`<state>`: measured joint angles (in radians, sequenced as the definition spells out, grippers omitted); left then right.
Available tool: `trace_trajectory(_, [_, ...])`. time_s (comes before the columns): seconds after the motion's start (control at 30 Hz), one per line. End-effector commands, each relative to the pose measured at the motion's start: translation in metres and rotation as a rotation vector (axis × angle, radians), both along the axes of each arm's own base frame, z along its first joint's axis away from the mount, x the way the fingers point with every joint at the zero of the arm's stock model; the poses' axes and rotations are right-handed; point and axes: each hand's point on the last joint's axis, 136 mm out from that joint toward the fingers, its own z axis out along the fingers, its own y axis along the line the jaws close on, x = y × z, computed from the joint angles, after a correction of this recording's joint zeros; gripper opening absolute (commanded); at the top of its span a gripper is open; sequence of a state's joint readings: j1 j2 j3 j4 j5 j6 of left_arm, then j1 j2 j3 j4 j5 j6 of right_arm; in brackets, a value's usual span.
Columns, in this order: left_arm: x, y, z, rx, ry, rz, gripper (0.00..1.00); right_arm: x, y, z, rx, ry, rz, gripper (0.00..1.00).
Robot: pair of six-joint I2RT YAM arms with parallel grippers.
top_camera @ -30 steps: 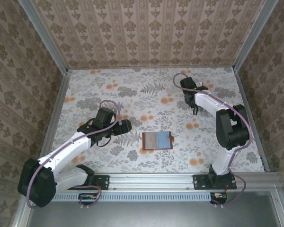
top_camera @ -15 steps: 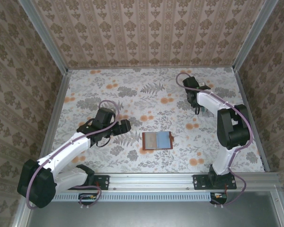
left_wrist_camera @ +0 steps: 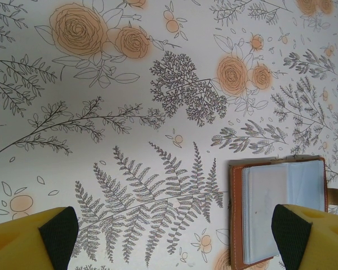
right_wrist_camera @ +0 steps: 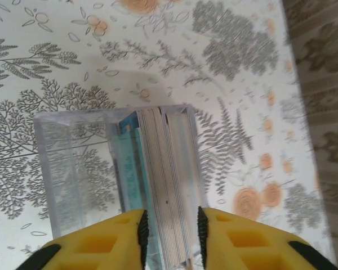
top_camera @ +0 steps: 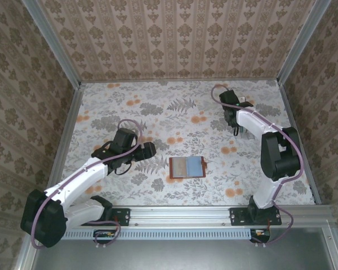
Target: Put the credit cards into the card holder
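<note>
Right wrist: right gripper (right_wrist_camera: 170, 228) is straddling the credit cards (right_wrist_camera: 163, 169) narrowly, grip unclear, well apart from the card holder (left_wrist_camera: 279, 214); left gripper (left_wrist_camera: 174, 236) is hovering wide-open just beside it.

Table cloth (left_wrist_camera: 129, 67): white, grey ferns, orange roses. Card holder (left_wrist_camera: 235, 225): reddish-brown leather, pale grey-blue pockets. Credit cards (right_wrist_camera: 152, 169): light-blue face, whitish edges, in a clear tray (right_wrist_camera: 73, 169). Right gripper (right_wrist_camera: 170, 222) fingers (right_wrist_camera: 101, 244): yellow, black pads. Walls (top_camera: 174, 39): beige damask stripes.
</note>
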<state>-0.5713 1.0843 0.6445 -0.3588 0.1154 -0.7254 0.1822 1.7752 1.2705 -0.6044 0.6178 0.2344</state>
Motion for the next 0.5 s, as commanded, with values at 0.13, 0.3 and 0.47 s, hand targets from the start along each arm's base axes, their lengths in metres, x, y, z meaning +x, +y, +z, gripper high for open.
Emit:
trace_trajectory(0.13, [-0.003, 0.001, 0.001, 0.005, -0.006, 0.004, 0.93, -0.004, 0.004, -0.010, 0.226, -0.019, 0.000, 0.47])
trace_trajectory(0.3, [0.001, -0.002, 0.002, 0.014, -0.005, -0.011, 0.93, -0.002, 0.012, -0.020, 0.386, -0.018, 0.014, 0.56])
trace_trajectory(0.47, [0.003, -0.005, -0.002, 0.007, -0.004, -0.015, 0.93, 0.003, 0.023, -0.025, 0.580, -0.061, 0.032, 0.54])
